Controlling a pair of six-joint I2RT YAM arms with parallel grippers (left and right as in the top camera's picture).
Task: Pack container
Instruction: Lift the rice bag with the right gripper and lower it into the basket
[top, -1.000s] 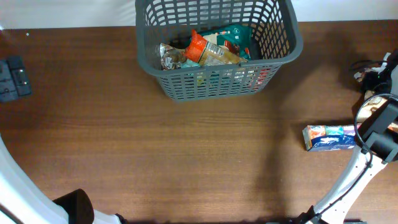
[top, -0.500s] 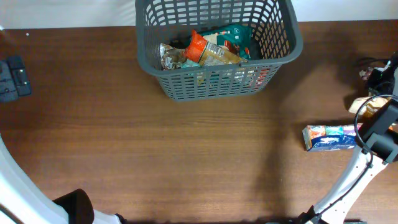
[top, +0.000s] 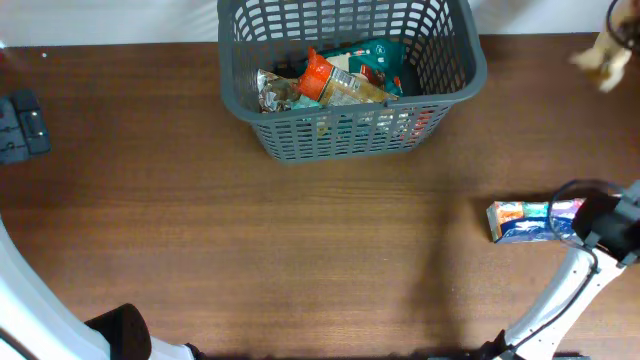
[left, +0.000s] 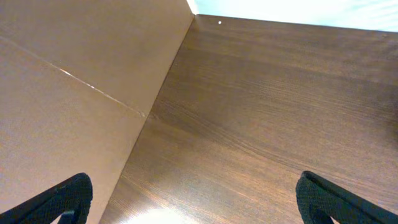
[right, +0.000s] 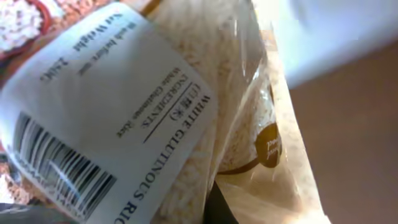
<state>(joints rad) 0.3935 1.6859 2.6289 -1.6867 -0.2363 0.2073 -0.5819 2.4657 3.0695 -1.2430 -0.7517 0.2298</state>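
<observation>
The container (top: 455, 85), a dark grey slotted basket, stands at the far middle of the table and holds several snack packets, among them an orange one (top: 318, 72) and a teal one (top: 375, 58). A clear bag of white glutinous rice (right: 155, 106) fills the right wrist view, with my right gripper (right: 199, 211) shut on it; one dark finger (right: 219, 210) shows under the film. From overhead the rice bag (top: 603, 58) is a tan blur at the far right, above the table. My left gripper (left: 196, 205) is open over bare wood, nothing between its fingers.
A blue, white and orange packet (top: 530, 221) lies on the table at the right, beside the right arm's link (top: 612, 225). A dark grey device (top: 20, 125) sits at the left edge. A tan cardboard wall (left: 74, 93) borders the table in the left wrist view.
The right gripper shut on the rice bag near the table's right edge and carried it up toward the far right corner. The left arm has stayed still.
</observation>
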